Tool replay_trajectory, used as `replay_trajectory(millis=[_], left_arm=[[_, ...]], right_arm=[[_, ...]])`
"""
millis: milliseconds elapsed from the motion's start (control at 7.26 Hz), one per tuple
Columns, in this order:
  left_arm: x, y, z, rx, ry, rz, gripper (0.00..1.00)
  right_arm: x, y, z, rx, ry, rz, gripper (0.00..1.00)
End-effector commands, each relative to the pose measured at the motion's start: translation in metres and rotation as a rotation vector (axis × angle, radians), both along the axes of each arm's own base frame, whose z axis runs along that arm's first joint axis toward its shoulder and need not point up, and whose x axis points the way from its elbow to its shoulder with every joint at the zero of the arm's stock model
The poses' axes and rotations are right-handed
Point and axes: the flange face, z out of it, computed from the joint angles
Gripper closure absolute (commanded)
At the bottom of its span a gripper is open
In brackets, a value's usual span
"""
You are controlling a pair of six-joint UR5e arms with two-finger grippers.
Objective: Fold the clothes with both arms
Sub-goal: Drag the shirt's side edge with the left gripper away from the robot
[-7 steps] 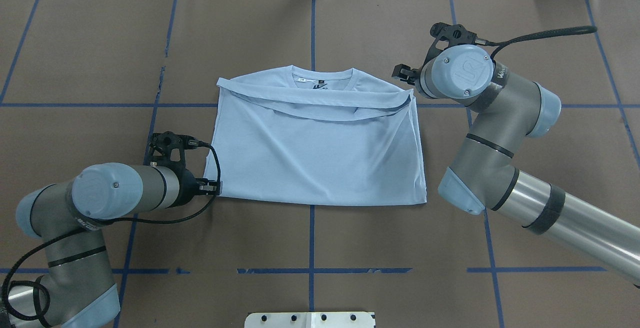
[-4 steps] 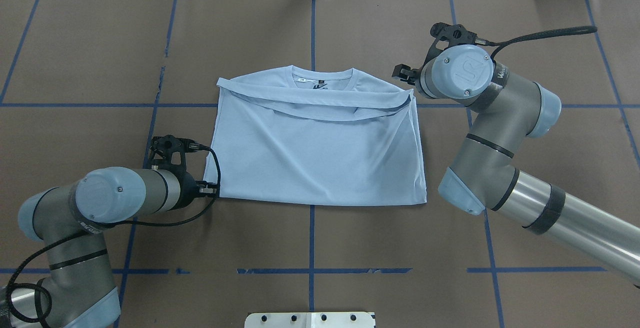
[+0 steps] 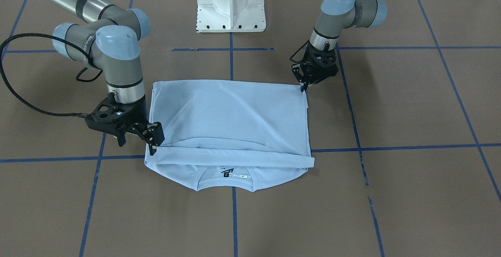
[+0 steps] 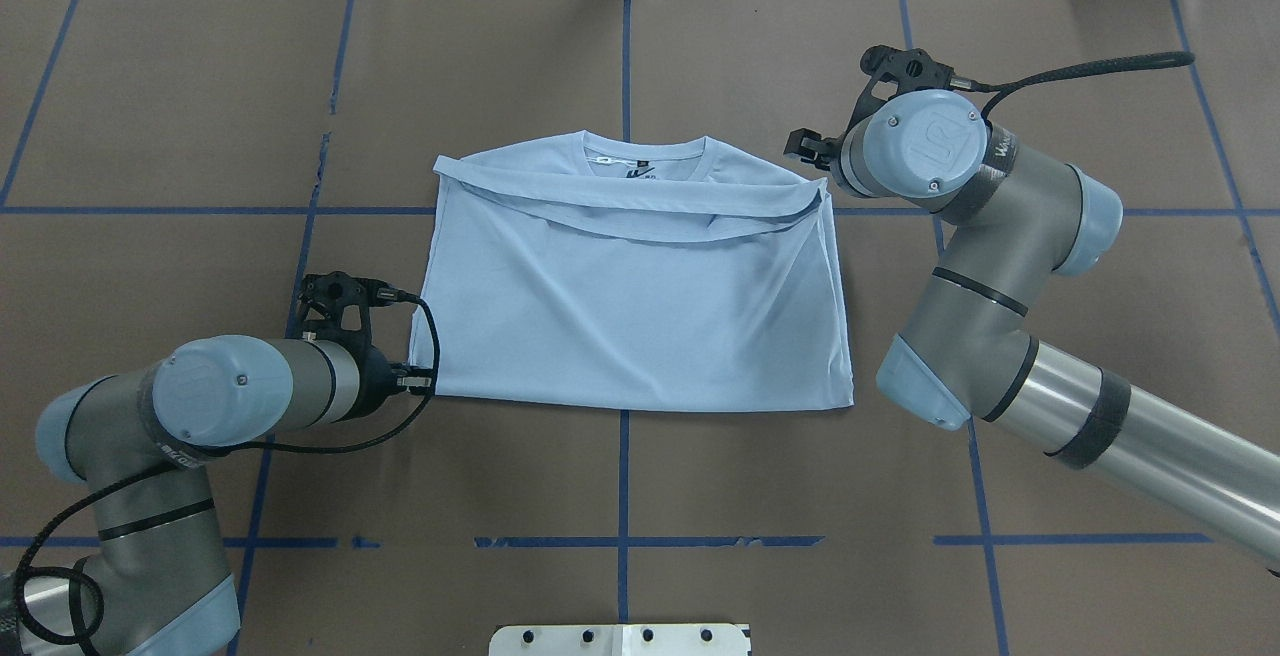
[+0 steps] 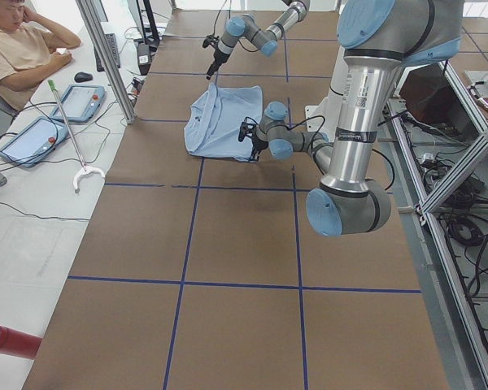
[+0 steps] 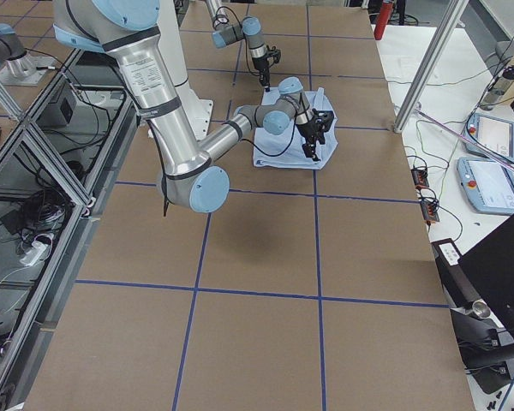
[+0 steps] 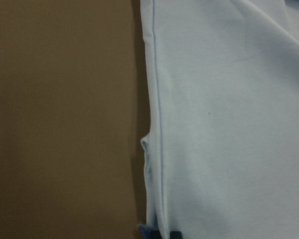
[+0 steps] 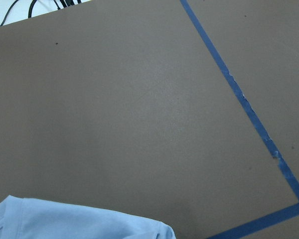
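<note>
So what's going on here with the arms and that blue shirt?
A light blue T-shirt is mid-fold on the table. Its hem is already folded up to just below the collar. The left gripper has its fingers together at the fold corner nearest the robot; whether they pinch cloth is unclear. The right gripper sits open beside the opposite corner, by the collar.

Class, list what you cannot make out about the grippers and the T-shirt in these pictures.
Left gripper, closure: front-facing view, fingertips too small; its wrist view shows mostly cloth.
Collar tag text: too small, every view.
</note>
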Motion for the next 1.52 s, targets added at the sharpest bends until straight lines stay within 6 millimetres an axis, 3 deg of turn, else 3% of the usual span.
replay_trajectory(millis=[0, 138, 276, 551, 689, 827, 965, 1102, 1378], left_arm=[[-0.014, -0.006, 0.016, 0.012, -0.034, -0.001, 1.0], [-0.037, -0.037, 0.018, 0.081, -0.069, -0.011, 1.0], [-0.061, -0.079, 0.04, 0.121, -0.144, -0.035, 1.0], [-0.075, -0.203, 0.047, 0.179, -0.256, -0.102, 1.0], [-0.094, -0.264, 0.052, 0.184, -0.313, -0.137, 1.0], [-0.081, -0.319, 0.044, 0.181, -0.337, -0.158, 1.0], [-0.071, -0.359, 0.045, 0.197, -0.341, -0.175, 1.0], [-0.086, -0.375, 0.05, 0.244, -0.364, -0.178, 1.0], [-0.095, -0.376, 0.044, 0.272, -0.339, -0.186, 0.01]], right_arm=[[0.0, 0.0, 0.0, 0.0, 0.0, 0.0, 0.0], [0.0, 0.0, -0.001, 0.001, -0.001, 0.0, 0.0], [0.0, 0.0, -0.001, 0.001, -0.001, 0.0, 0.0], [-0.001, 0.0, -0.003, 0.003, -0.005, 0.001, 0.0], [-0.001, -0.001, -0.004, 0.003, -0.007, 0.002, 0.0], [-0.001, -0.001, -0.006, 0.003, -0.01, 0.006, 0.0], [0.0, 0.0, -0.009, 0.005, -0.016, 0.006, 0.0], [0.0, -0.001, -0.01, 0.005, -0.018, 0.009, 0.0], [-0.014, 0.008, -0.024, 0.046, -0.061, -0.008, 0.0]])
